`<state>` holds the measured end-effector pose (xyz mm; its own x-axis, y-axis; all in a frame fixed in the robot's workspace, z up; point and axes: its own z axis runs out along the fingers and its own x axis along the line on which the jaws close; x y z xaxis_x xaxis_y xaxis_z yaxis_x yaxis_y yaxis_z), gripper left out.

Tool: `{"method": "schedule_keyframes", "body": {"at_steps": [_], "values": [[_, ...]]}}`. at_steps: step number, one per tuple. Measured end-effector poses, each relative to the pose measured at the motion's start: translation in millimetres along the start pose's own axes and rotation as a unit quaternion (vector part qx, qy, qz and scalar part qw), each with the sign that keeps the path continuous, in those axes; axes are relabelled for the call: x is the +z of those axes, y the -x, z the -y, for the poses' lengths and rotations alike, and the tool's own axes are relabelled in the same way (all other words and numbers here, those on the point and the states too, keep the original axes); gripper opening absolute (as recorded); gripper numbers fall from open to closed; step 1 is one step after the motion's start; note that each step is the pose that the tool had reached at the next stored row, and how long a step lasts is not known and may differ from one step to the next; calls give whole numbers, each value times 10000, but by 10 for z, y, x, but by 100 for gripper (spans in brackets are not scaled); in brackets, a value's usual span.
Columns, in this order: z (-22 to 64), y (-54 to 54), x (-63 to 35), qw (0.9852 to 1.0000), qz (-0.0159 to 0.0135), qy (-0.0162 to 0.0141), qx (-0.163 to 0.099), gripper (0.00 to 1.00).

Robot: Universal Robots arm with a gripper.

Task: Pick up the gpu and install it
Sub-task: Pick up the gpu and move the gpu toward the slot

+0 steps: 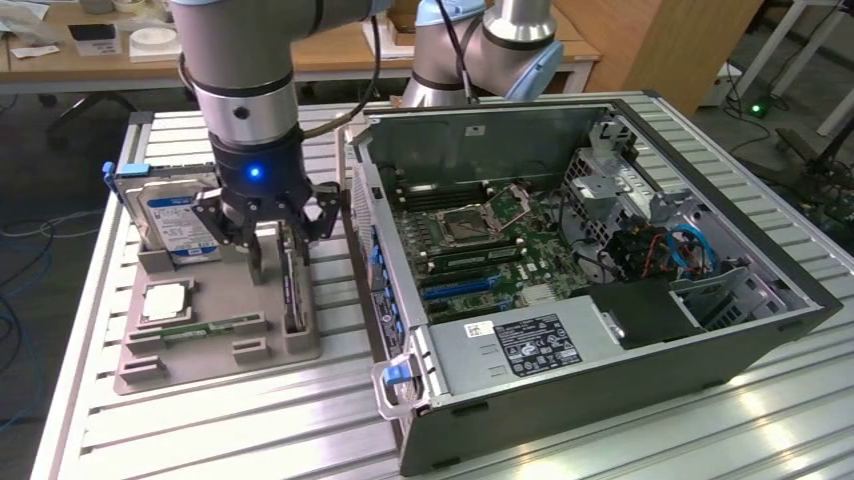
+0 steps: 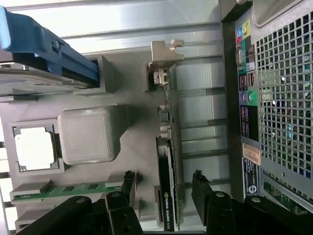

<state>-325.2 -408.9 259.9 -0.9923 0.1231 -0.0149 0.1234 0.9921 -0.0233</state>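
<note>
The gpu (image 1: 292,292) is a thin dark card standing on edge in a slot of the grey holder tray (image 1: 200,352), at the side nearest the computer case. In the wrist view the gpu (image 2: 169,147) runs lengthwise, with its silvery bracket (image 2: 166,51) at the far end. My gripper (image 1: 276,238) hangs directly over the card and is open. In the wrist view the gripper (image 2: 164,182) straddles the card, one black fingertip (image 2: 128,180) on each side, and both are apart from it.
The tray also holds a hard drive (image 1: 180,222) with a blue label, a processor (image 1: 166,300) and a green memory stick (image 1: 214,327). The open computer case (image 1: 747,345) lies on the exterior view's right, its motherboard (image 1: 467,255) exposed. A second arm (image 1: 487,50) stands behind.
</note>
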Motion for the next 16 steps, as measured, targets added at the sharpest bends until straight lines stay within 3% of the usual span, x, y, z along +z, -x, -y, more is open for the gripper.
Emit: {"method": "schedule_keyframes", "body": {"at_steps": [3,5,10,16], "values": [[-9,63,50,10000,-6,-36,-41,59],[-11,68,90,9997,-21,-44,-222,59],[-12,68,141,9981,-62,-44,-609,59],[-14,60,246,9979,-93,-51,-644,59]]}}
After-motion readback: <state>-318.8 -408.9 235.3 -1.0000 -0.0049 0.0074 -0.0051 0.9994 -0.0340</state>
